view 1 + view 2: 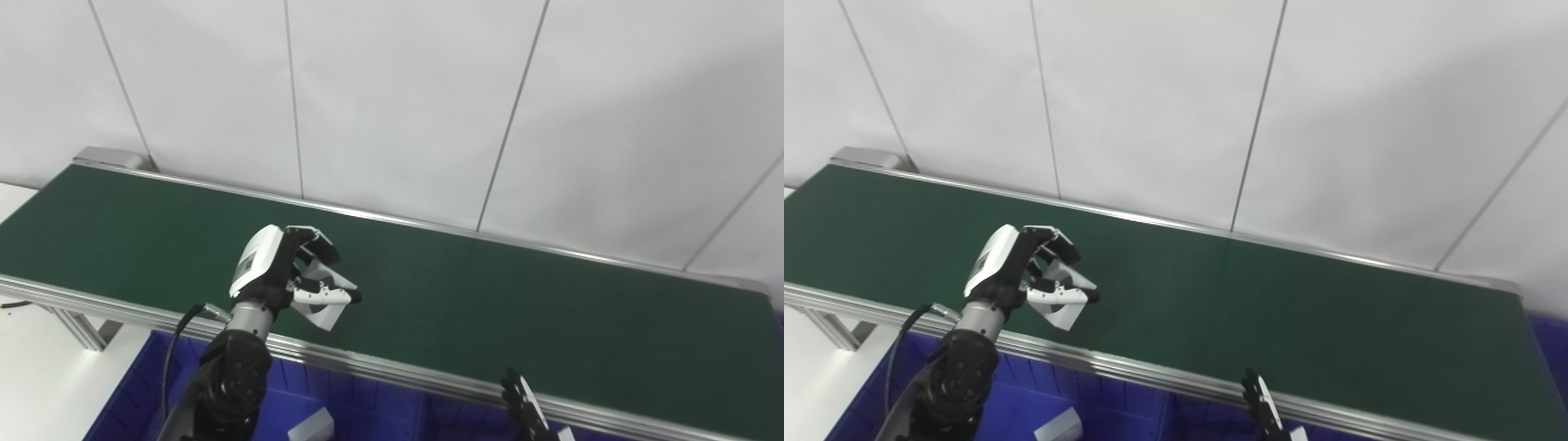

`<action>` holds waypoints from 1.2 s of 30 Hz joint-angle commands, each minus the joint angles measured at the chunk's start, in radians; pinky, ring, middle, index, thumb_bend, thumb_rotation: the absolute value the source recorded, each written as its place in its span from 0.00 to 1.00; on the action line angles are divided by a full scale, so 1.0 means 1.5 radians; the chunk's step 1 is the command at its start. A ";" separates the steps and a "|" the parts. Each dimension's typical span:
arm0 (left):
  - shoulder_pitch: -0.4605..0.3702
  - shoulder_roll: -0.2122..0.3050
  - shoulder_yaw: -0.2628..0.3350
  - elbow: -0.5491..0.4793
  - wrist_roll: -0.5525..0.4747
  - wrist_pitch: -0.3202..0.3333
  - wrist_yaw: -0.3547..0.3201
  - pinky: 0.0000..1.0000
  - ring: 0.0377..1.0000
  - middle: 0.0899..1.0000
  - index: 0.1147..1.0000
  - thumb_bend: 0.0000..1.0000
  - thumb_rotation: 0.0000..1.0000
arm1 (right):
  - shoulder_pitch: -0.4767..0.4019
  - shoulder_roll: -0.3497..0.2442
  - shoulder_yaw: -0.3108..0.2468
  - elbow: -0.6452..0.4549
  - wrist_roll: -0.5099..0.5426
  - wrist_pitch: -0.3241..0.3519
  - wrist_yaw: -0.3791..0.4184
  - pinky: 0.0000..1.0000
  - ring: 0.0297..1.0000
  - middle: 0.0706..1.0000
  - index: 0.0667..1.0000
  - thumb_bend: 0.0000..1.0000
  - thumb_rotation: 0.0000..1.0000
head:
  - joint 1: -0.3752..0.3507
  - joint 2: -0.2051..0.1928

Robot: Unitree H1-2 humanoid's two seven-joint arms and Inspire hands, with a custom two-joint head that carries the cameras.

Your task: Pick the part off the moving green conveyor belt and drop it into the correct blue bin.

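One flat white part [327, 300], left robot hand [278, 266] gripping

A: How much of the right hand [525, 407] shows?
B: Only dark fingertips below the conveyor belt [490, 306]; the bottom edge cuts the rest, so its pose is unclear.
A: And the part [324, 300]?
B: The left hand [278, 269] covers much of it; its full shape is hidden.
A: The blue bin [141, 392] below the belt?
B: Cropped by the bottom edge, as is a pale block [312, 425] inside it.
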 commanded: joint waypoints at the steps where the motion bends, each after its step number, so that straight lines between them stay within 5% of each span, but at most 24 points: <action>1: 0.003 0.014 0.001 -0.008 -0.018 -0.055 0.020 0.28 0.41 0.47 0.40 0.49 0.00 | -0.001 0.009 0.001 -0.032 -0.006 0.013 -0.007 0.90 0.92 0.94 0.97 0.88 0.28 | -0.010 0.007; 8: 0.056 0.026 -0.016 0.044 -0.086 -0.154 0.008 0.27 0.40 0.47 0.41 0.49 0.00 | 0.004 0.014 -0.001 -0.071 -0.021 0.052 -0.002 0.88 0.92 0.94 0.97 0.89 0.32 | -0.043 0.047; 22: 0.104 0.039 -0.071 0.107 -0.064 -0.202 0.009 0.29 0.42 0.47 0.39 0.49 0.00 | 0.001 0.009 -0.002 -0.106 -0.025 0.086 0.003 0.89 0.92 0.94 0.97 0.92 0.33 | -0.060 0.097; 28: 0.106 0.068 -0.097 0.102 -0.034 -0.193 -0.021 0.31 0.42 0.47 0.40 0.49 0.00 | 0.002 0.010 0.000 -0.120 -0.030 0.106 0.006 0.89 0.91 0.93 0.97 0.92 0.34 | -0.062 0.109; 36: 0.086 0.102 -0.147 0.097 0.012 -0.108 -0.126 0.29 0.41 0.48 0.40 0.49 0.00 | 0.003 0.010 0.007 -0.129 -0.046 0.124 0.009 0.87 0.91 0.94 0.97 0.92 0.33 | -0.055 0.112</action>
